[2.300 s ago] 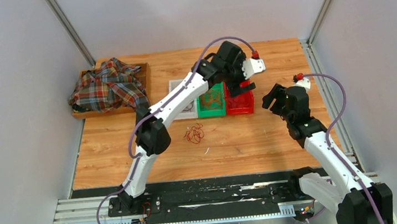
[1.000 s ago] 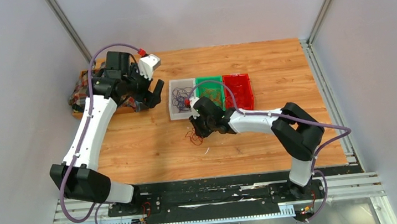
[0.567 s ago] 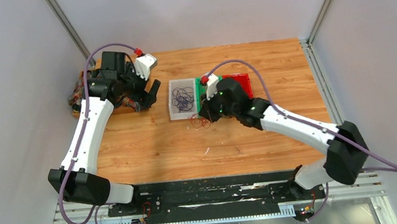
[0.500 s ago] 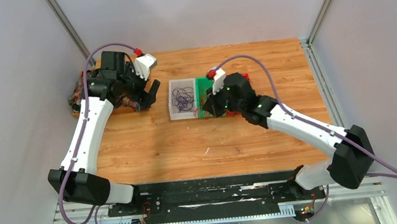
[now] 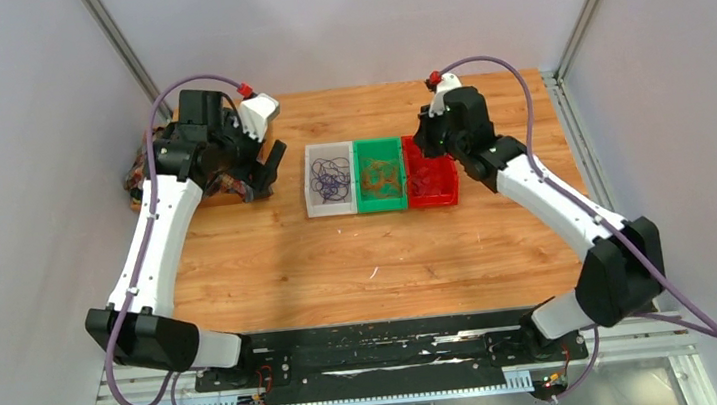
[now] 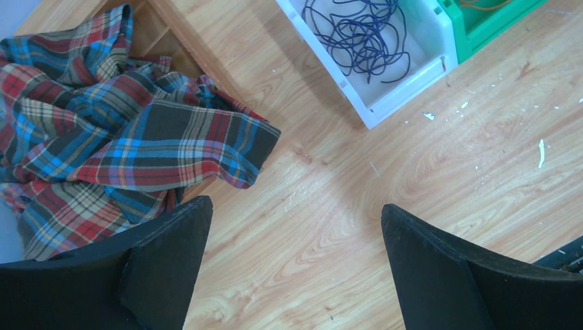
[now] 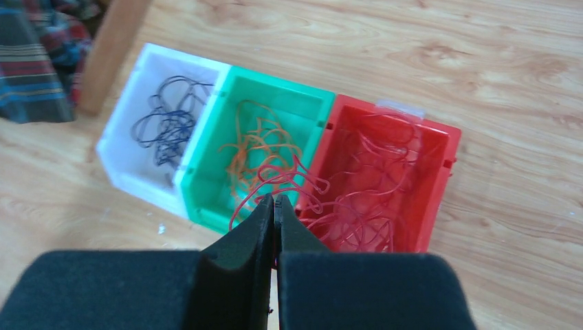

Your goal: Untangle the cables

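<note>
Pincer on right [image 7: 275,201] clamps red cables [image 7: 313,184].

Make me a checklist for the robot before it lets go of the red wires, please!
1. Right hand shut on the red cables: ok.
2. Red cables hanging only over the red bin: cannot tell. In the right wrist view their loops show across both the red bin and the green bin.
3. Red cables free of the orange cables: cannot tell. The two overlap in that view.
4. Purple cables lying in the white bin: ok.
5. Left hand open and away from the bins, near the plaid shirt: ok.
</note>
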